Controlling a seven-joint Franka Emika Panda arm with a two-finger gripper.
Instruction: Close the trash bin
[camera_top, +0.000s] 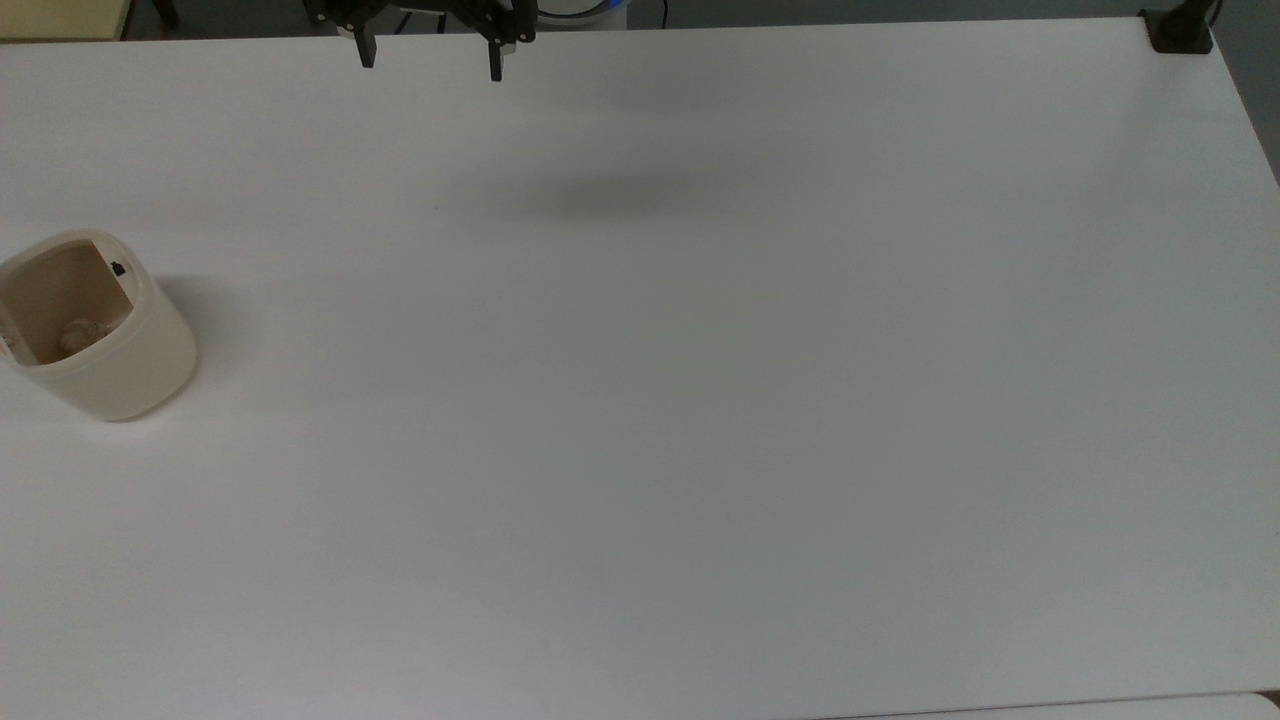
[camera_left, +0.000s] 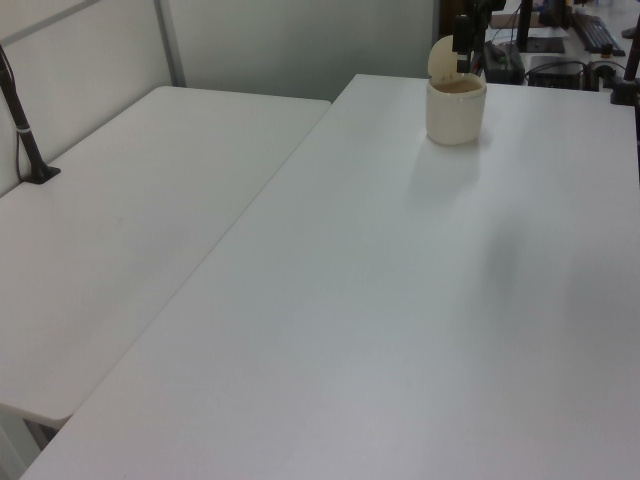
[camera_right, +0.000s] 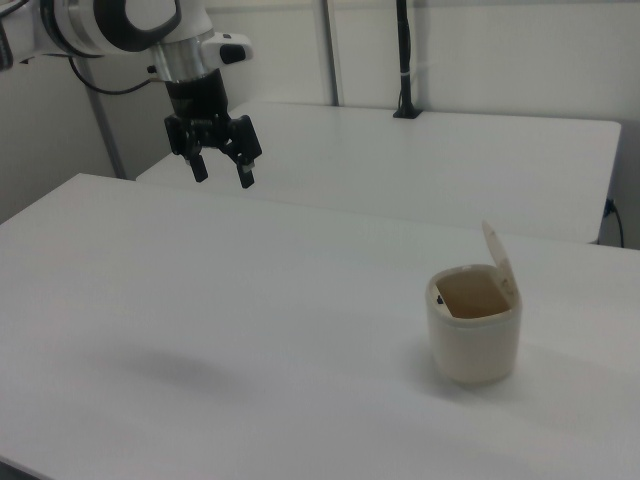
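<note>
Hovering high with my fingers (camera_right: 221, 170) spread apart and empty, I am well away from the trash bin (camera_right: 474, 338), which stands near the worktop (camera_top: 700, 400) edge with its lid (camera_right: 499, 258) upright. Pushing sideways could tip the light bin off.

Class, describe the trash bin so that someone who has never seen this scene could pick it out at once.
Start at the large white table. Near the right view's right edge stands the trash bin, a small cream tub with rounded sides. Nothing else sits on that table, and its flat lid stands raised at the back, leaving the top open.
</note>
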